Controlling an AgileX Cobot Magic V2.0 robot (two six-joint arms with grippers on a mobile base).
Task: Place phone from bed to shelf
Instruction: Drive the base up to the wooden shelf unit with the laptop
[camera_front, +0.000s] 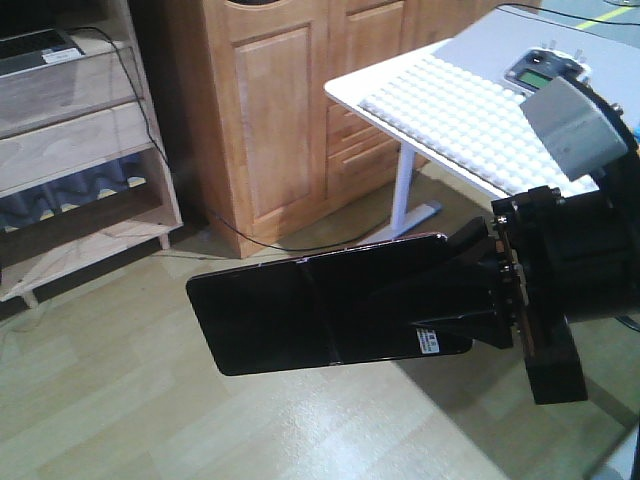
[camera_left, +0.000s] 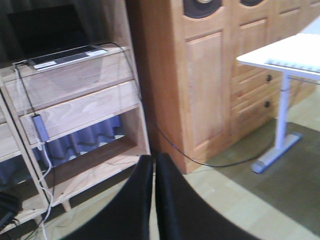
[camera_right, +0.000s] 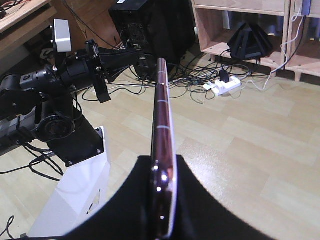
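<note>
The phone (camera_front: 320, 310), a wide glossy black slab with a seam across its middle, hangs in the air above the floor. My right gripper (camera_front: 455, 290) is shut on its right end, beside a small white sticker. In the right wrist view the phone (camera_right: 161, 115) shows edge-on, its pinkish metal rim clamped between the black fingers (camera_right: 200, 200). The light wood shelf (camera_front: 70, 150) stands at the far left, apart from the phone. My left gripper (camera_left: 154, 172) is shut on nothing and faces the shelf (camera_left: 80, 97). The bed is out of view.
A grey laptop (camera_front: 35, 50) lies on the shelf's top board, with a cable running down to the floor. A tall wooden cabinet (camera_front: 270, 110) stands behind, and a white table (camera_front: 400, 95) at right. A power strip and cables (camera_right: 225, 87) lie on the floor.
</note>
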